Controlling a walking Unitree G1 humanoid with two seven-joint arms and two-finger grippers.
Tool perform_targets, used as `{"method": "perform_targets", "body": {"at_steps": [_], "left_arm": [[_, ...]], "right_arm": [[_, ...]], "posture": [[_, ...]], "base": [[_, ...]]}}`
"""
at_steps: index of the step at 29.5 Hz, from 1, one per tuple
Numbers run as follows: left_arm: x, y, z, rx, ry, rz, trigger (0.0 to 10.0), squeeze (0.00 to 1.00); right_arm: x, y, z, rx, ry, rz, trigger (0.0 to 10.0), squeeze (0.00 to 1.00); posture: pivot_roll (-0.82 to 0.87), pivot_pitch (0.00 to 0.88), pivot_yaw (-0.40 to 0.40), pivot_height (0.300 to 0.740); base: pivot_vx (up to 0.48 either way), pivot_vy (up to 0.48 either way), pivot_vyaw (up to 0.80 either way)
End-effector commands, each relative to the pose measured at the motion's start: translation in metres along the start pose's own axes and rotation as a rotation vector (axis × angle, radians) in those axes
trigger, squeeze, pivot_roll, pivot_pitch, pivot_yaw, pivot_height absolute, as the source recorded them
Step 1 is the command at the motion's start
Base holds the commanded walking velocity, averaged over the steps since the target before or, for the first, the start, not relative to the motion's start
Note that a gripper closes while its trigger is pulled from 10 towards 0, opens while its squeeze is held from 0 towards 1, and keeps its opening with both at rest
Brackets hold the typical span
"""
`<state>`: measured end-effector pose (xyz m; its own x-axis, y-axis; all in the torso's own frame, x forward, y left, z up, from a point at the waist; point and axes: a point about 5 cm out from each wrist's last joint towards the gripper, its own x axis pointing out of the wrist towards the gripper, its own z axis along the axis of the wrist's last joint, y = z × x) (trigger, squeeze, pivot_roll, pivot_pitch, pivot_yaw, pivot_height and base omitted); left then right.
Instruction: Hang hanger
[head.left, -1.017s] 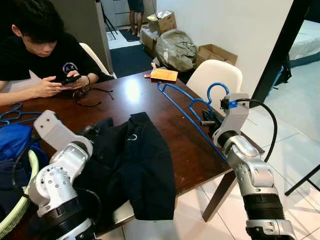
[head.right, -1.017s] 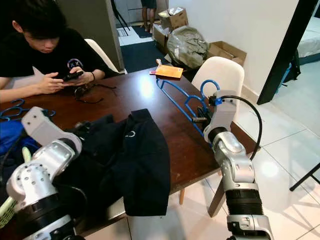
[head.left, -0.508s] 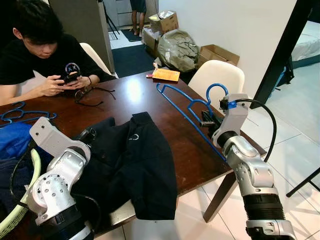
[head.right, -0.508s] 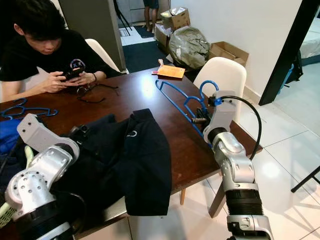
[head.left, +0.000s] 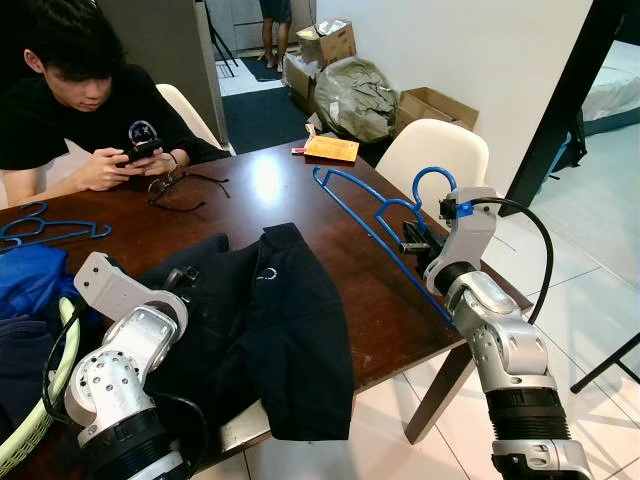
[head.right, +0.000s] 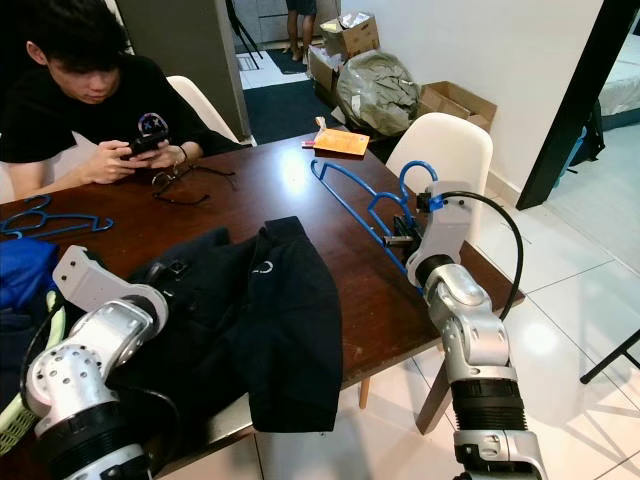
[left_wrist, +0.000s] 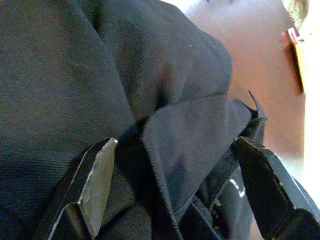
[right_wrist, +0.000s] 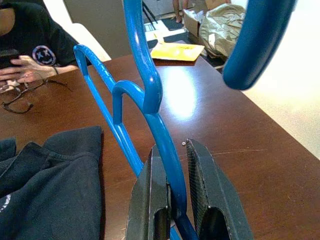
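A blue plastic hanger (head.left: 360, 205) lies slanted along the right side of the dark wooden table (head.left: 270, 190), its hook raised near the table's right edge. My right gripper (head.left: 415, 238) is shut on the hanger's neck just below the hook; the wrist view has the neck (right_wrist: 150, 100) pinched between the black fingers (right_wrist: 150, 190). A black garment (head.left: 270, 320) is spread over the table's near side and hangs over the front edge. My left gripper (left_wrist: 175, 150) is open just above a fold of the garment's collar, with cloth lying between its fingers.
A person (head.left: 80, 110) sits at the far left holding a phone. Glasses (head.left: 180, 190), a second blue hanger (head.left: 50, 228) and an orange book (head.left: 330, 150) lie on the table. A white chair (head.left: 435, 155) stands behind the right edge. Blue cloth (head.left: 30, 275) sits at left.
My left arm has sunk lower and closer to the black garment. The right gripper has kept its hold on the hanger in the same spot.
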<state>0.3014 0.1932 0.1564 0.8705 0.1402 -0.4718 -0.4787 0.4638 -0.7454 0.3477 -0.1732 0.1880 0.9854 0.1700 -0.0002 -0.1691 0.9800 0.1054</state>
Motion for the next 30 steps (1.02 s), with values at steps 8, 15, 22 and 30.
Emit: {"method": "perform_targets", "body": {"at_steps": [8, 15, 22, 30], "left_arm": [[0.0, -0.037, -0.032, -0.015, 0.163, -0.169, 10.0, 0.0], [0.0, -0.04, -0.037, 0.012, 0.196, -0.192, 10.0, 0.0], [0.001, -0.041, -0.038, 0.036, 0.2, -0.216, 0.0, 0.0], [0.001, -0.04, -0.034, 0.048, 0.192, -0.22, 0.0, 0.0]], "right_arm": [[-0.001, 0.001, 0.001, 0.006, 0.001, 0.003, 10.0, 0.0], [-0.001, 0.001, 0.001, 0.007, -0.001, -0.001, 10.0, 0.0], [-0.001, 0.001, 0.002, 0.006, -0.001, -0.003, 10.0, 0.0], [-0.001, 0.001, 0.001, 0.007, -0.001, -0.006, 10.0, 0.0]], "posture": [[-0.01, 0.071, 0.024, 0.74], [-0.01, 0.075, 0.026, 0.74], [-0.01, 0.075, 0.025, 0.74], [-0.01, 0.076, 0.027, 0.74]], "base": [[0.0, 0.0, 0.0], [0.0, 0.0, 0.0], [0.0, 0.0, 0.0], [0.0, 0.0, 0.0]]}}
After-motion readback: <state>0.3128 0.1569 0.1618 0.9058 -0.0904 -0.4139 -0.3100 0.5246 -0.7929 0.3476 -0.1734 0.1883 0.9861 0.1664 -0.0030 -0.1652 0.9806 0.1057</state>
